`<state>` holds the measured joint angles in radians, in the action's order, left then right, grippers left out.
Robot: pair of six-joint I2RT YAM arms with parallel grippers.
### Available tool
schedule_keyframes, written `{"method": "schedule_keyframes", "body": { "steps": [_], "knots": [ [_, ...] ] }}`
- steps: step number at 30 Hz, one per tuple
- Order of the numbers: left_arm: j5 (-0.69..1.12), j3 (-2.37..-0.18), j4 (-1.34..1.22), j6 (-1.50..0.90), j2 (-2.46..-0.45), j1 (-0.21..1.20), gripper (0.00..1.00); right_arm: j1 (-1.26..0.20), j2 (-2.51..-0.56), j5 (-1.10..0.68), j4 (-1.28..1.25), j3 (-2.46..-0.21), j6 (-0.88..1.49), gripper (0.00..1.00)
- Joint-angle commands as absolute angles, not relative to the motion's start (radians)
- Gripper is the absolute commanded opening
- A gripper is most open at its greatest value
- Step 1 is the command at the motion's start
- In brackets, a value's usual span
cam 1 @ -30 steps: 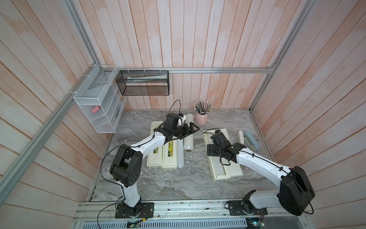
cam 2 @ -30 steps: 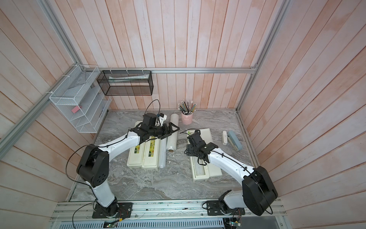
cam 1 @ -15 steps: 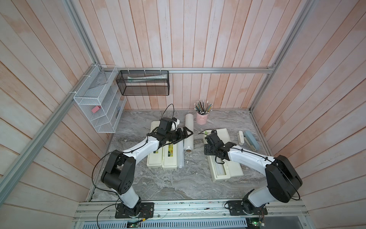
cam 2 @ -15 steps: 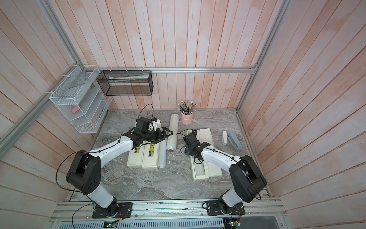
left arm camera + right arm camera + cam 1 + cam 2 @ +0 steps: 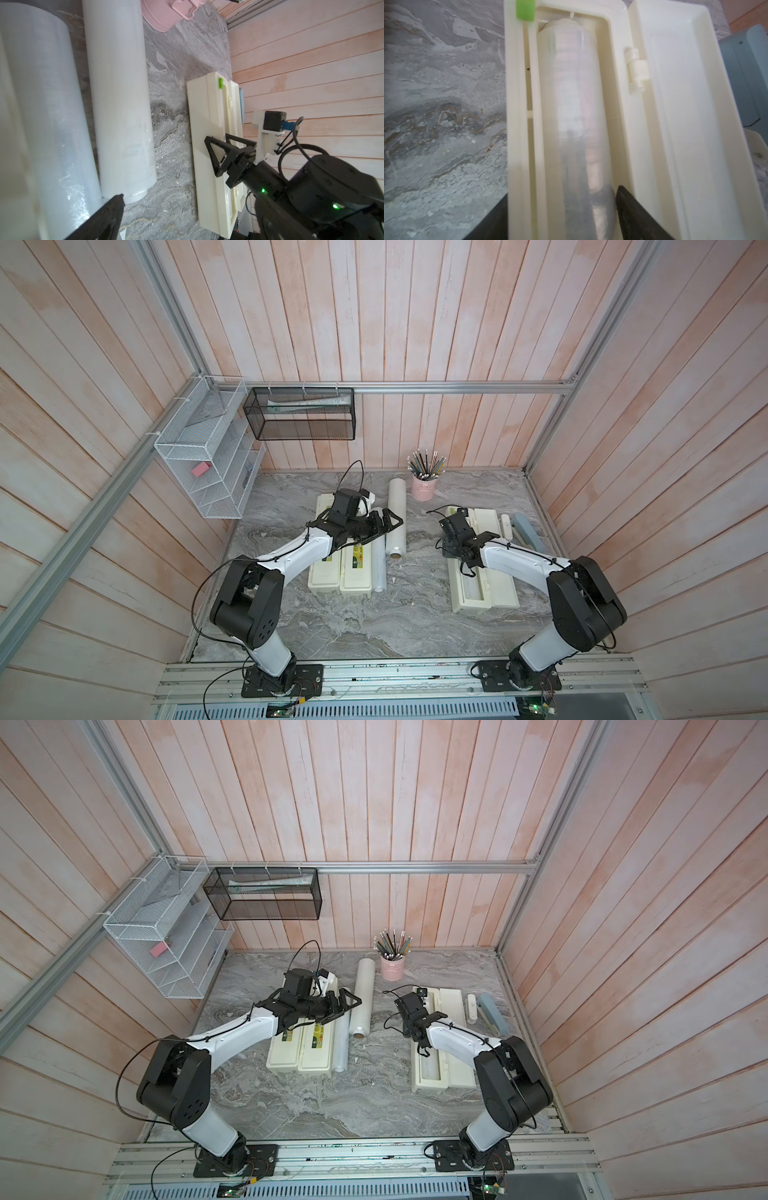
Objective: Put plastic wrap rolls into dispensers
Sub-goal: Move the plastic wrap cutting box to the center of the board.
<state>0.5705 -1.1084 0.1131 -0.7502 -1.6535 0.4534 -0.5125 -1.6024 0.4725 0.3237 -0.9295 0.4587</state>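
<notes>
Pale pink plank walls (image 5: 415, 323) enclose a grey marbled bench (image 5: 374, 626) on 3 sides. An aluminium rail (image 5: 457, 387) runs along the back wall, with a black mesh basket (image 5: 299, 425) hanging from it. A white wire rack (image 5: 183, 448) hangs at the left corner. Light is soft and even.

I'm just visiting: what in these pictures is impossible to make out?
- Labels on the two closed dispensers: too small to read in both top views, one partly under the left arm.
- Right gripper: the right wrist view's bottom edge cuts off its fingers, so any contact with the roll in the open dispenser is unclear.
- Thin roll: far end hidden under the left gripper in both top views.
</notes>
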Motion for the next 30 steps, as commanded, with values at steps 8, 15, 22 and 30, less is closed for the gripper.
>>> {"method": "schedule_keyframes", "body": {
  "steps": [8, 15, 22, 30],
  "knots": [
    [0.569, -1.069, 0.117, -0.718, -1.6, 0.422, 1.0, -0.43, -1.699, 0.445, 0.281, -0.982, 0.29, 0.74],
    [0.57, -1.07, 0.13, -0.703, -1.6, 0.406, 1.0, -0.372, -1.728, 0.429, 0.243, -1.02, 0.208, 0.74],
    [0.549, -1.103, 0.21, -0.659, -1.59, 0.384, 1.0, -0.363, -1.703, 0.383, 0.24, -1.099, 0.163, 0.94],
    [0.52, -1.115, 0.341, -0.612, -1.51, 0.308, 1.0, -0.464, -1.62, 0.241, 0.343, -1.219, 0.28, 0.98]
  ]
}}
